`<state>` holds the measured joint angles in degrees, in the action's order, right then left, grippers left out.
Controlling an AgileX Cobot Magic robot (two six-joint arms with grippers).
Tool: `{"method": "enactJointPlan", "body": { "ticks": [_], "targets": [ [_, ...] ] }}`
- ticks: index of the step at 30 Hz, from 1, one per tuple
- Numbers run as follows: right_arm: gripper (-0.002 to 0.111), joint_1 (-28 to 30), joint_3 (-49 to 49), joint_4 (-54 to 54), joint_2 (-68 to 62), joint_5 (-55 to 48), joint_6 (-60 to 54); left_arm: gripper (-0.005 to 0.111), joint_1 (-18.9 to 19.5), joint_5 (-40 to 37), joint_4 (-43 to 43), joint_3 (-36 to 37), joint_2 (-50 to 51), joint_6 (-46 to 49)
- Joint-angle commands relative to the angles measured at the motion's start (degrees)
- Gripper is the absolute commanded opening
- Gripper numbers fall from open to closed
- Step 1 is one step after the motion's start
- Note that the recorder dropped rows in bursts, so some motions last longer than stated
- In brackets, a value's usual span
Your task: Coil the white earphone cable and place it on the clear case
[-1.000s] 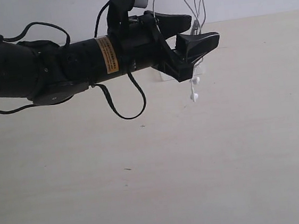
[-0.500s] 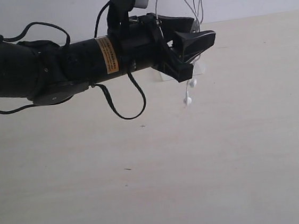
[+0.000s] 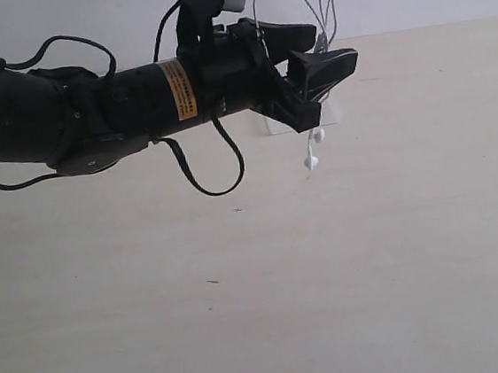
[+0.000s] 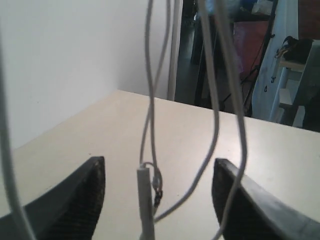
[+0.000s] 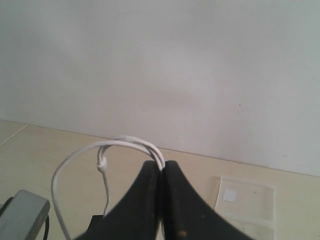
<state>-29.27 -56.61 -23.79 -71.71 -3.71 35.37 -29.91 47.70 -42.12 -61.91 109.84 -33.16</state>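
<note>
The left gripper (image 3: 334, 43) is the biggest hazard. Its jaws stand wide apart around the hanging strands of the white earphone cable (image 5: 127, 140), holding nothing. If they shut off-centre they would likely catch only some strands, or snag the inline remote (image 4: 145, 200), and pull the bundle out of line.

The right gripper (image 5: 161, 167) is above the clear case (image 5: 247, 197), with its jaws pressed together on a small loop of cable. That pinch is thin, so a sideways tug could slide the wire free.

The earbuds (image 3: 311, 161) dangle loose near the case. A swing could knock the light case or drop the loops beside it.

A plain white wall (image 5: 200, 75) rises behind the case. The pale beige surface (image 3: 330, 276) under the case shows a few small dark specks. Off to one side of the case a dark opening (image 4: 230, 50) shows blurred clutter.
</note>
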Motion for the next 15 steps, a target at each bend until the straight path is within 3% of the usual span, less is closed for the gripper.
{"method": "enactJointPlan", "body": {
  "ticks": [1, 12, 15],
  "targets": [
    [0.000, -0.1, -0.3, -0.1, 0.6, 0.4, -0.4, 0.061, -0.3, 1.9, 4.3, -0.2, 0.2, -0.1],
    [0.000, -0.1, -0.3, -0.1, 0.6, -0.5, -0.8, 0.061, -2.2, 1.6, 5.4, -2.3, 2.9, 1.2],
    [0.000, -0.1, -0.3, -0.1, 0.6, -0.5, -0.8, 0.054, -2.1, 1.5, 5.4, -2.3, 2.8, 1.2]
  ]
}}
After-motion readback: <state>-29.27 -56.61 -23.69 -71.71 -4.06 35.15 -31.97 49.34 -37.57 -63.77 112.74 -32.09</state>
